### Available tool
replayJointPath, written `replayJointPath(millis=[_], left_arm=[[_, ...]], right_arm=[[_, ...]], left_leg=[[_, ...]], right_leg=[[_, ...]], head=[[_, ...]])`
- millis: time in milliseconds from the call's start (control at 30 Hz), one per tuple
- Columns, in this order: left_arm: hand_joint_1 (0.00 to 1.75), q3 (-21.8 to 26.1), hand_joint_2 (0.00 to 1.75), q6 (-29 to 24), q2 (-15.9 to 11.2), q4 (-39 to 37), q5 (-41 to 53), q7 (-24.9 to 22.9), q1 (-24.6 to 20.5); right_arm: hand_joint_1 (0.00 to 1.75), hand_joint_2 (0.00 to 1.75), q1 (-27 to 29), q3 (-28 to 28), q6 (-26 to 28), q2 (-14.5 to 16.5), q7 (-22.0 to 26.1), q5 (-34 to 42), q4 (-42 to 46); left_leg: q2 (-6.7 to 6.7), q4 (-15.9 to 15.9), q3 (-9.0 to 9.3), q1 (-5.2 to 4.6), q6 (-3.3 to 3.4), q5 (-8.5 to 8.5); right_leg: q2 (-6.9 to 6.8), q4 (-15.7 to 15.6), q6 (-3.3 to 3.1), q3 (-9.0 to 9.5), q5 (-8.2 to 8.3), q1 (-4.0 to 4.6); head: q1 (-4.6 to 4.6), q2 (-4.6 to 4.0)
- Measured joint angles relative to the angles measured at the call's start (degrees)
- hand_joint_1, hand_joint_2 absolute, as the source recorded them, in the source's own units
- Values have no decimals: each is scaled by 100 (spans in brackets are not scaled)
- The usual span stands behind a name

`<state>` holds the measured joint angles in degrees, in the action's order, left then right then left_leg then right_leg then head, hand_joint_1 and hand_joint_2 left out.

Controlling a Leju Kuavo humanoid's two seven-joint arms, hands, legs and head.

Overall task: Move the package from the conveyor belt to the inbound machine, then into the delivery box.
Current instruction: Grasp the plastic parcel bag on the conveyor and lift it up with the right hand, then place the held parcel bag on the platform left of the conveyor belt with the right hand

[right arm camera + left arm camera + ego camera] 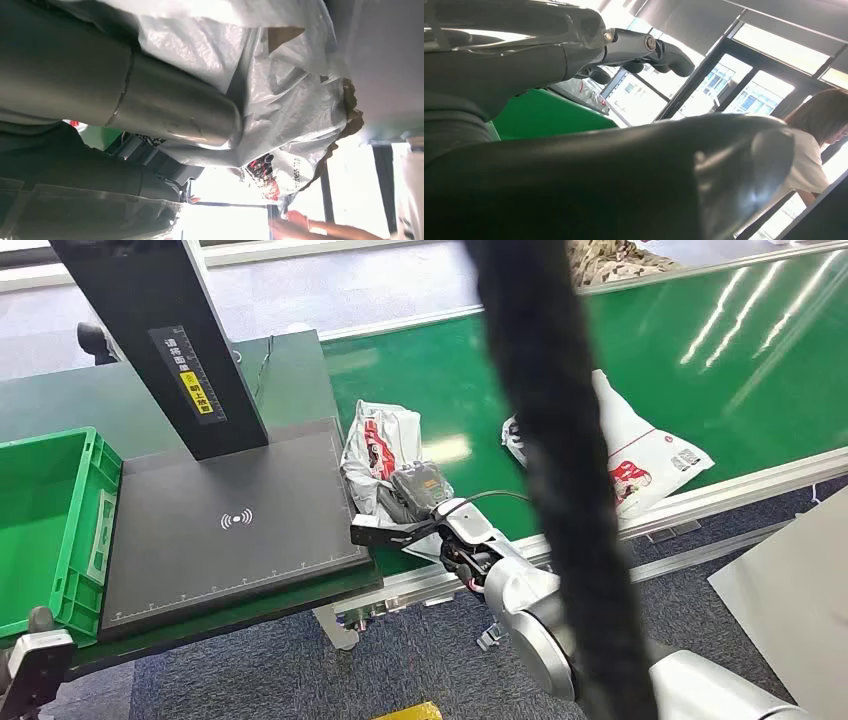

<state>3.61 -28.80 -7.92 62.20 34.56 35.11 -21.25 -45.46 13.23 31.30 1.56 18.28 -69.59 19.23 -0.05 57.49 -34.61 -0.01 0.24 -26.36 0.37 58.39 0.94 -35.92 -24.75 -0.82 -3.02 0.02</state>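
Note:
A crumpled white package with red print (380, 445) lies at the left end of the green conveyor belt (720, 350), right beside the black inbound machine platform (230, 530). My right hand (425, 515) is at the package's near edge and grips it; in the right wrist view the white plastic (280, 95) is bunched between the thick thumb (165, 110) and the darker fingers. The wrist camera on its black bracket sticks out toward the platform's edge. My left hand (644, 47) is seen close up with its fingers spread, holding nothing. The green delivery box (50, 510) stands left of the platform.
A second white package (655, 455) lies further right on the belt. The machine's black post (170, 340) rises at the platform's back. A thick black cable (545, 440) hangs across the head view. A person (816, 150) stands nearby; a person's hand (300, 220) is beyond the package.

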Motion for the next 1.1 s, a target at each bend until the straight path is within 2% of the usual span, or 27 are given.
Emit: replayJointPath(millis=[200, 400, 567, 767, 1033, 1100], left_arm=[[0, 4, 0, 3, 11, 26, 3, -15, 1], [0, 12, 0, 25, 32, 50, 86, -69, 8], [0, 52, 0, 95, 72, 190, 189, -141, 87], [0, 67, 0, 126, 101, 318, 277, -210, 153], [0, 66, 0, 122, 102, 314, 275, -208, 148], [0, 39, 0, 116, 106, 236, 225, -161, 50]], right_arm=[[175, 0, -27, -72, 75, 44, 77, 50, 66], [175, 0, -64, -87, 451, 161, 463, 416, 407], [175, 0, 53, 31, 466, 285, 583, 825, 1287], [175, 0, 431, 516, 524, 367, 403, 1008, 2780], [175, 0, 479, 707, 488, 391, 350, 1035, 3218], [175, 0, 484, 965, 210, 470, 356, 1014, 3454]], left_leg=[[0, 0, -1, 0, 0, 0], [2, 0, -1, 0, 0, 0], [3, -1, -1, 1, 0, 0], [3, -1, -3, 1, -1, 0], [5, -1, -2, 1, -1, 0], [4, -1, -2, 1, -1, 0]], right_leg=[[0, 0, 0, 0, 0, 0], [1, 1, 0, -2, 0, 0], [1, 1, 0, -2, 0, 1], [1, 1, -1, -4, -1, 1], [1, 0, -1, -5, -1, 1], [2, 1, -2, -5, 0, 2]], head=[[0, 0], [0, 0], [0, 0], [0, 0], [0, 0], [0, 0]])
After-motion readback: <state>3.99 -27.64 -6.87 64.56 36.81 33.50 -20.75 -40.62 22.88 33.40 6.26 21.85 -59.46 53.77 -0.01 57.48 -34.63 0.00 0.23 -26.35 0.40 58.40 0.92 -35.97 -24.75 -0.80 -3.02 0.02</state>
